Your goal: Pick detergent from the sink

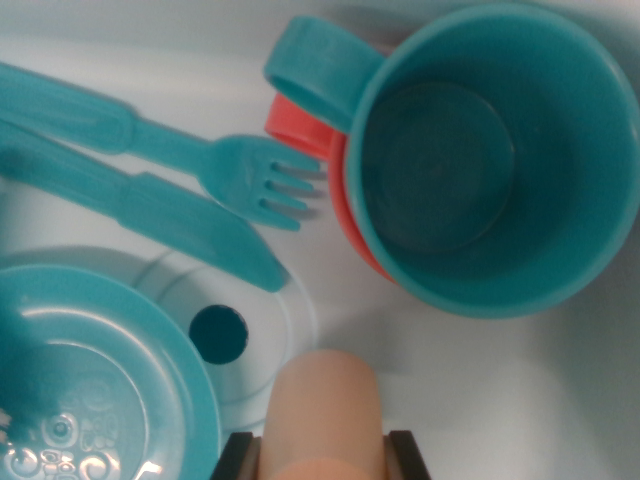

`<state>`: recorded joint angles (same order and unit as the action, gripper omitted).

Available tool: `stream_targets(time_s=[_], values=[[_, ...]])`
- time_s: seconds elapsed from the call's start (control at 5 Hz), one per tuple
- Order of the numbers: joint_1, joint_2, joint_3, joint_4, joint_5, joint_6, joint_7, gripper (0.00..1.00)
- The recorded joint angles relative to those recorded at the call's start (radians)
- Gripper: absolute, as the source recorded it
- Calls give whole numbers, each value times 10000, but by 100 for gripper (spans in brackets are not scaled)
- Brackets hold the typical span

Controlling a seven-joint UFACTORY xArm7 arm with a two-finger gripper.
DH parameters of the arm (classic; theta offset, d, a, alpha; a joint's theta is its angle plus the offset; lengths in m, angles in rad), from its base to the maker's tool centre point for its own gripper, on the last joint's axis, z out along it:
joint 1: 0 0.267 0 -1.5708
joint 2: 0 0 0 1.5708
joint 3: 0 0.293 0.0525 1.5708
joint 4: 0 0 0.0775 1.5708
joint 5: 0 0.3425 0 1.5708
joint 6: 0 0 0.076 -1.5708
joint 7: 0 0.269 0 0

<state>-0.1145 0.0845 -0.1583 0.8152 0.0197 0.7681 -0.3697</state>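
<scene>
A peach-coloured rounded detergent bottle (325, 410) stands out at the bottom centre of the wrist view, over the white sink floor (480, 400). My gripper (322, 462) is shut on it. Only the dark fingers (236, 456) show, one against each side of the bottle at the frame's lower edge. The bottle's lower part is cut off by the frame.
A teal cup (490, 150) nested in a red cup (300, 125) lies at the upper right. A teal fork (180, 150) and knife (150, 205) lie at the left. A teal plate (90, 380) sits at the lower left beside the drain hole (217, 333).
</scene>
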Motion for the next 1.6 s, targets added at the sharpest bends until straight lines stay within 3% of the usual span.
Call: stream_targets(time_s=[0.8,1.6], values=[[1,-28,1,90,-5,118,4,100],[5,-114,3,370,-21,482,17,100]])
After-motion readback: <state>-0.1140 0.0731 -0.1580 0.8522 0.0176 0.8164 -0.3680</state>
